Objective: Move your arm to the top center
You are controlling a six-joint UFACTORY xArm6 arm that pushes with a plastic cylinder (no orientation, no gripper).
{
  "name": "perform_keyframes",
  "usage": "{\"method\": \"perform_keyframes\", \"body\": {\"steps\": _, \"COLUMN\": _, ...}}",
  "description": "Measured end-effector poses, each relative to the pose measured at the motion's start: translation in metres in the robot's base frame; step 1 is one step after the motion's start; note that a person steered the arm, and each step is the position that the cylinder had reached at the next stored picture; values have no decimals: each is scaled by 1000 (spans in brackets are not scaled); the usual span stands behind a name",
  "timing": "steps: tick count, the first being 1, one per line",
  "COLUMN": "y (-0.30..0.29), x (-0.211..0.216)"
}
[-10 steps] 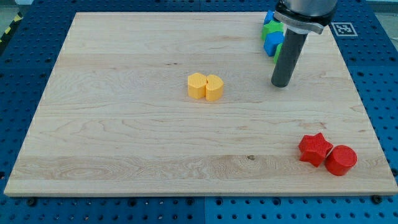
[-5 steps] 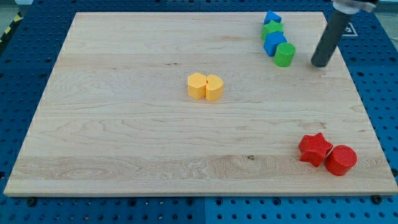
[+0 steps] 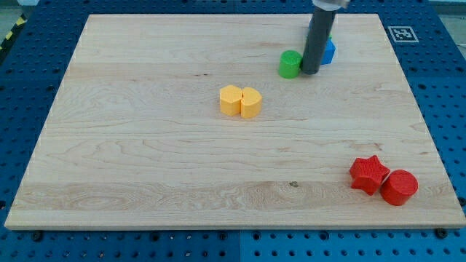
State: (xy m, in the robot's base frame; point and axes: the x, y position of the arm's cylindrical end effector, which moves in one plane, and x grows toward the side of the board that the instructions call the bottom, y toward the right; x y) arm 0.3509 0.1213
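- Our tool was a plain dark rod with nothing to open or close and it held nothing; my tip (image 3: pixel 309 71) stood on the wooden tabletop (image 3: pixel 145 160) toward two o'clock from the board's middle, near the top edge and a little right of the top centre.
- Just at nine o'clock of my tip sat the green cylinder (image 3: pixel 290 64), touching the rod or very nearly so; we could not tell which.
- At about two o'clock of my tip a blue block (image 3: pixel 329 51) showed partly from behind the rod, its shape not clear to us.
- Further out toward eight o'clock, near the board's middle, the yellow hexagon-like block (image 3: pixel 230 100) and the yellow heart-like block (image 3: pixel 250 102) sat touching each other.
- Well apart toward five o'clock, near the lower right corner, the red star (image 3: pixel 368 174) touched the red cylinder (image 3: pixel 399 187).
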Motion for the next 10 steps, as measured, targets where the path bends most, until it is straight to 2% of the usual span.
{"method": "perform_keyframes", "body": {"steps": 4, "y": -79, "x": -17}}
{"method": "perform_keyframes", "body": {"steps": 7, "y": -168, "x": -24}}
{"method": "perform_keyframes", "body": {"steps": 9, "y": -218, "x": -54}}
{"method": "perform_keyframes", "body": {"steps": 10, "y": -222, "x": -57}}
